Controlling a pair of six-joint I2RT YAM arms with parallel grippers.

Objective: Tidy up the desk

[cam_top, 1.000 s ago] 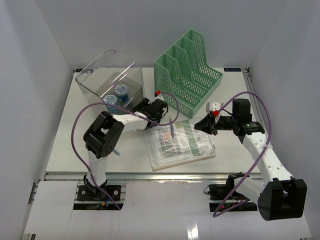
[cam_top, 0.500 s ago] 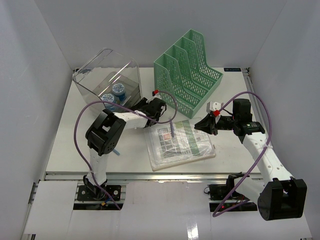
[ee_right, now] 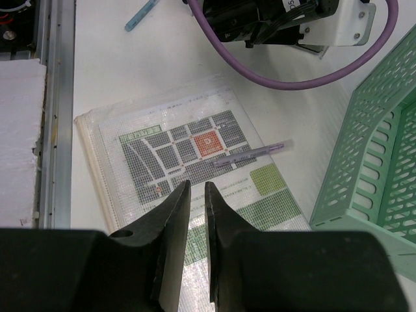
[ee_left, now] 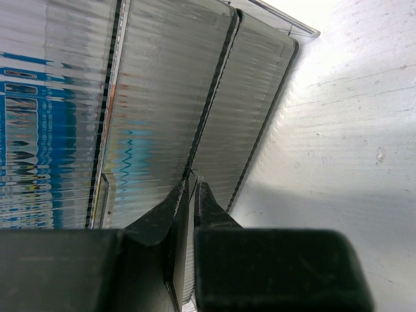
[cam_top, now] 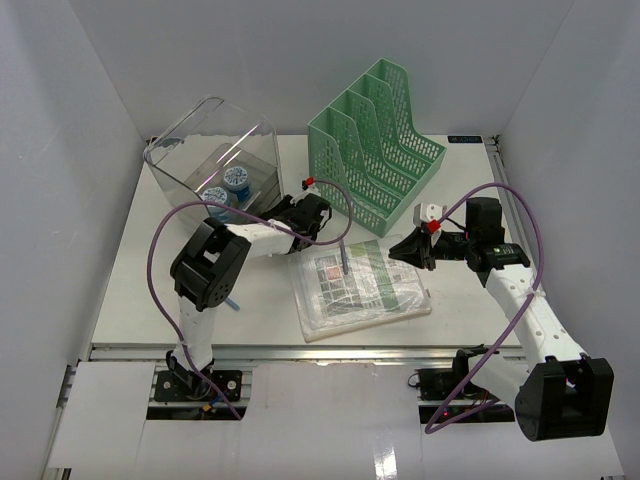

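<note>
A: How far along, reading from the near edge?

B: Not far, by the look of it; on the white table [cam_top: 140,290], filling the view from near edge to far, a pale blue pen [cam_top: 232,303] lying loose at the front left; just beyond, a plastic sleeve [cam_top: 385,290] of printed sheets lying flat, a purple pen [cam_top: 345,258] across it; neither put away yet.

A: And the pincers?

B: Right pincer [ee_right: 197,188] hanging over the sleeve, jaws almost together, nothing between them; farther back, left pincer [ee_left: 193,190] clamped on the ribbed wall of the clear bin [cam_top: 215,150].

A: Anything stowed already?

B: Seemingly two blue-labelled rolls [cam_top: 238,177] inside the bin; farthest back, the green file rack [cam_top: 385,140] standing with no papers visible in its slots; probably both pens and the sleeve left to sort; bin's final spot apparently unsettled too.

A: Different from a second ago?

B: Bin drawn leftward and sitting less tilted; left pincer shifted left along with it; right pincer, sleeve and pens as before.
</note>
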